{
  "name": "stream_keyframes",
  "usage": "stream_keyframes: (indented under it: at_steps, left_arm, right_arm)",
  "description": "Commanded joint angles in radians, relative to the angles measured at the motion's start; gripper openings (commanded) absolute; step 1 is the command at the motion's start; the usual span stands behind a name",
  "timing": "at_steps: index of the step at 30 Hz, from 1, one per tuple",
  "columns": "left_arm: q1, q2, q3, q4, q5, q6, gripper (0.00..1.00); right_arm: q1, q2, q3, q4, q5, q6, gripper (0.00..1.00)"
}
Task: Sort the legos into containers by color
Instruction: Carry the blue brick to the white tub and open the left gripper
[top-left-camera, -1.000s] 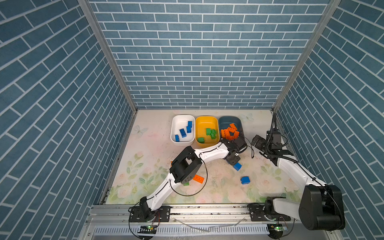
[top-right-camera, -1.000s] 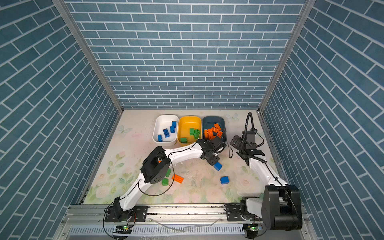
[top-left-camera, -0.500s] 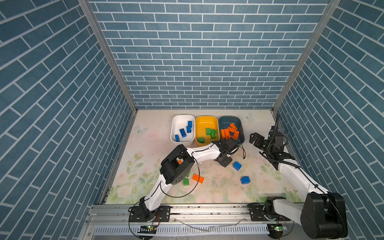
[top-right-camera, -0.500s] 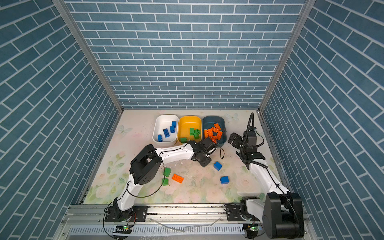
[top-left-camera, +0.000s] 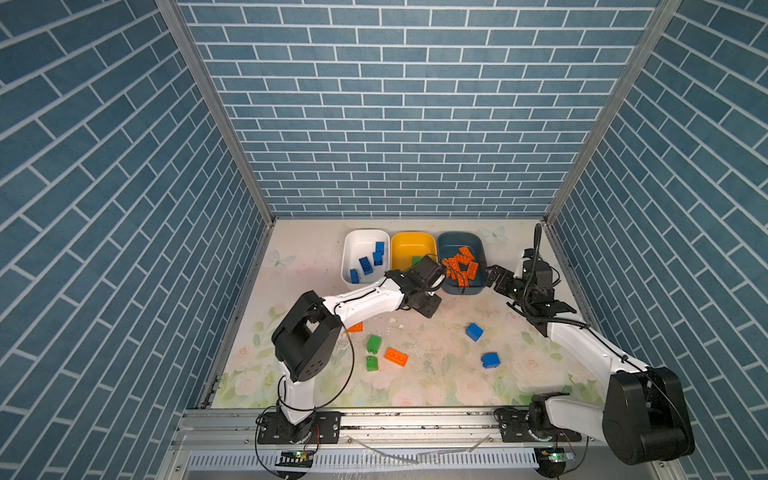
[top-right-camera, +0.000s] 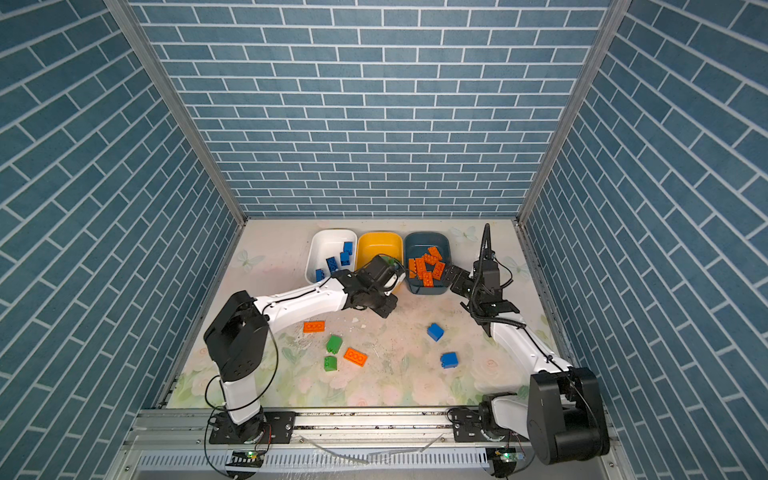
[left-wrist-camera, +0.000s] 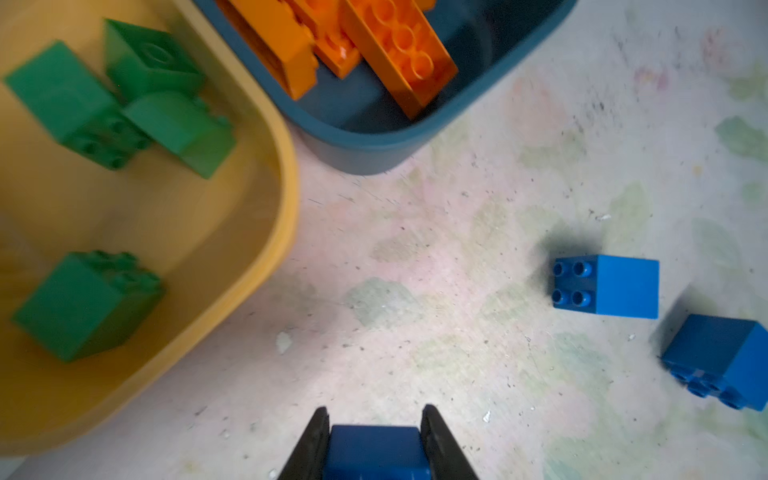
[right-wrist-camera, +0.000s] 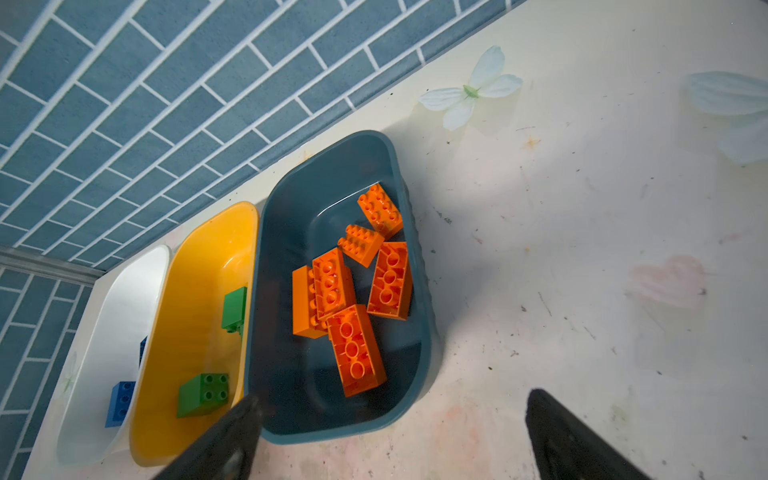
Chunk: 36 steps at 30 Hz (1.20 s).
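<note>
The left gripper (left-wrist-camera: 375, 413) has its jaws narrow, pinched on a blue brick (left-wrist-camera: 374, 451). It is just in front of the near corner of the yellow tub (left-wrist-camera: 286, 199), and the teal tub (left-wrist-camera: 374, 145) rim is close too. Bare table (left-wrist-camera: 415, 257) lies between it and a loose blue brick (left-wrist-camera: 606, 286) and a far blue brick (left-wrist-camera: 723, 361).

The right gripper (right-wrist-camera: 390, 411) has its jaws wide and holds nothing. It is just beside the teal tub's near right edge.

The white tub (top-left-camera: 361, 245), yellow tub and teal tub sit in a row, side by side, near the back wall. Blue bricks are in the white one, green in the yellow one and orange in the teal one.

Two green bricks (top-left-camera: 374, 343) and an orange brick (top-left-camera: 395, 356) lie near the middle. Another orange brick (top-right-camera: 313, 326) lies by the left arm (top-right-camera: 299, 305). The front right of the table has two blue bricks.

The table is pale with faded flowers and dark specks. Blue brick walls (top-left-camera: 395, 124) stand on three sides. A metal rail (top-left-camera: 415, 419) runs along the front.
</note>
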Motion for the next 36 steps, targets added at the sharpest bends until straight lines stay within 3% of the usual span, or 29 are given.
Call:
stream_keyframes:
  at_steps: [1, 8, 14, 20, 25, 28, 36]
  left_arm:
    - [0.066, -0.064, -0.044, 0.037, 0.007, -0.023, 0.27]
    - [0.245, -0.144, -0.081, 0.057, -0.077, -0.112, 0.27]
    - [0.359, -0.128, -0.062, 0.046, -0.188, -0.195, 0.27]
    - [0.465, -0.020, 0.020, 0.008, -0.109, -0.331, 0.27]
    - [0.493, 0.081, 0.140, -0.057, -0.062, -0.349, 0.30]
    - [0.493, 0.116, 0.195, -0.089, -0.057, -0.344, 0.35]
    - [0.492, 0.090, 0.205, -0.105, -0.021, -0.350, 0.78]
  right_arm:
    - [0.041, 0.023, 0.052, 0.026, -0.011, 0.007, 0.99]
    - [0.128, 0.060, 0.074, 0.010, 0.027, -0.023, 0.99]
    - [0.145, 0.082, 0.097, -0.005, 0.008, -0.022, 0.99]
    - [0.148, 0.075, 0.100, -0.016, -0.004, -0.031, 0.99]
    - [0.151, 0.075, 0.093, -0.017, -0.063, -0.033, 0.99]
    - [0.156, 0.078, 0.090, -0.021, -0.075, -0.035, 0.99]
    - [0.189, 0.090, 0.097, -0.037, -0.055, -0.088, 0.99]
